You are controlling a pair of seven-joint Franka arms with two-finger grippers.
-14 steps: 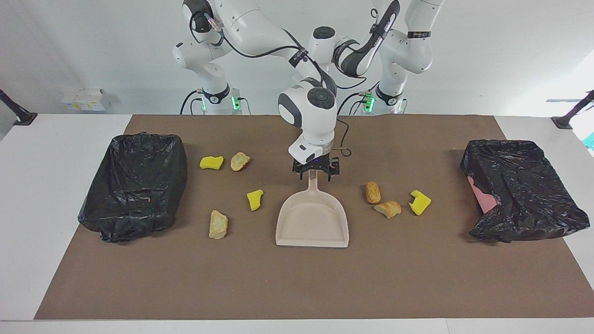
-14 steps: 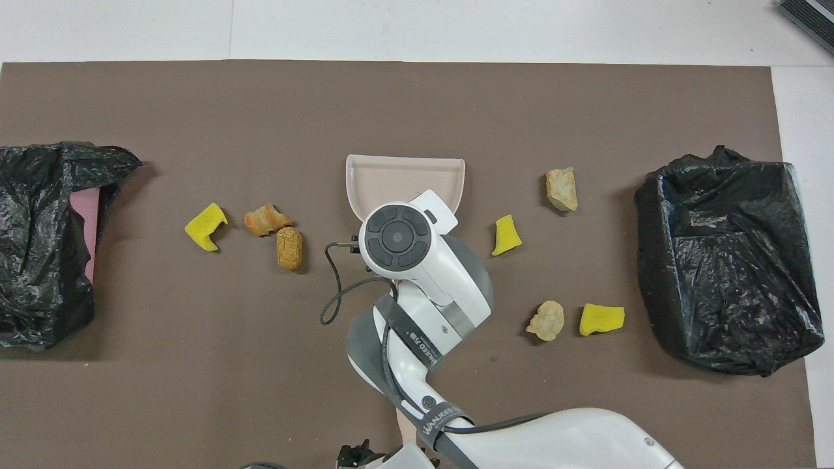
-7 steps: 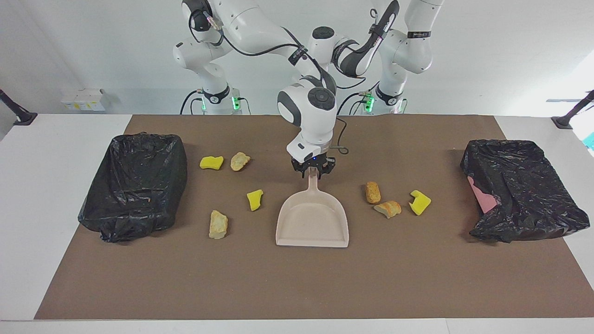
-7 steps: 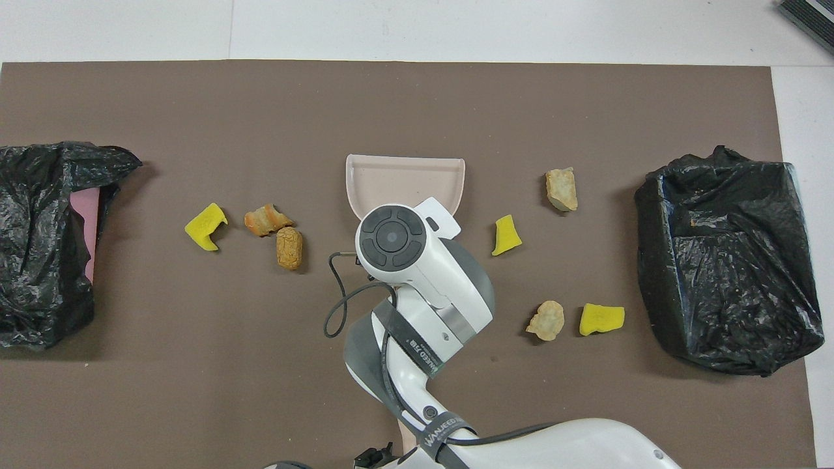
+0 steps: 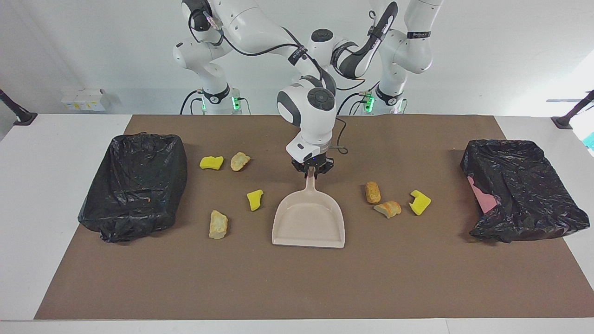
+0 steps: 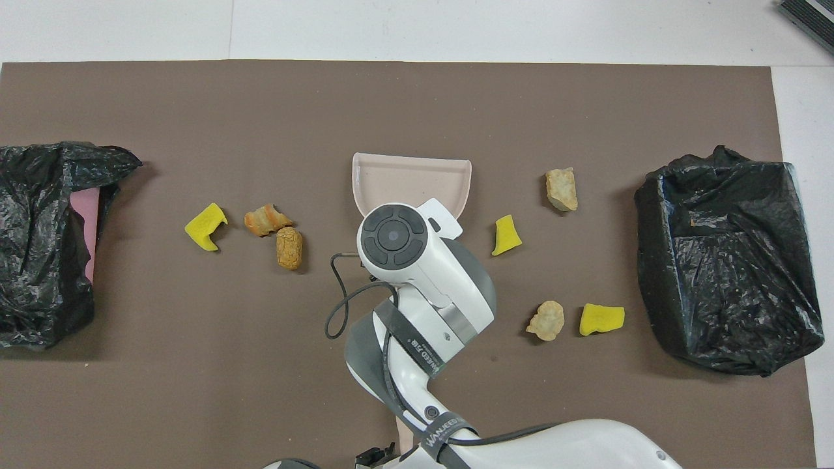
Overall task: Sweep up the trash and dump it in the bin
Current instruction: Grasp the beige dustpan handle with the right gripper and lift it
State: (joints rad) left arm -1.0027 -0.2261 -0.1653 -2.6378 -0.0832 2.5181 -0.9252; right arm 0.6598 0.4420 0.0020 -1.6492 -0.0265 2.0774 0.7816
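Observation:
The beige dustpan [image 5: 308, 220] lies mid-table, handle toward the robots; it also shows in the overhead view [image 6: 410, 179]. My right gripper [image 5: 311, 170] is shut on the handle's end. Trash lies on both sides. Toward the right arm's end: yellow chunks [image 5: 211, 162] [image 5: 254, 200] and tan pieces [image 5: 240, 161] [image 5: 218, 224]. Toward the left arm's end: brown pieces [image 5: 372, 192] [image 5: 388, 208] and a yellow chunk [image 5: 419, 202]. My left gripper is closing on another beige handle, nearer the robots; it barely shows at the overhead view's bottom edge.
A bin lined with a black bag [image 5: 134, 185] stands at the right arm's end of the brown mat. A second black-bagged bin [image 5: 519, 190] with a pink wall showing stands at the left arm's end.
My right gripper's fingers have closed from wide open onto the dustpan handle. The dustpan has shifted slightly toward the right arm's end. The trash has not moved.

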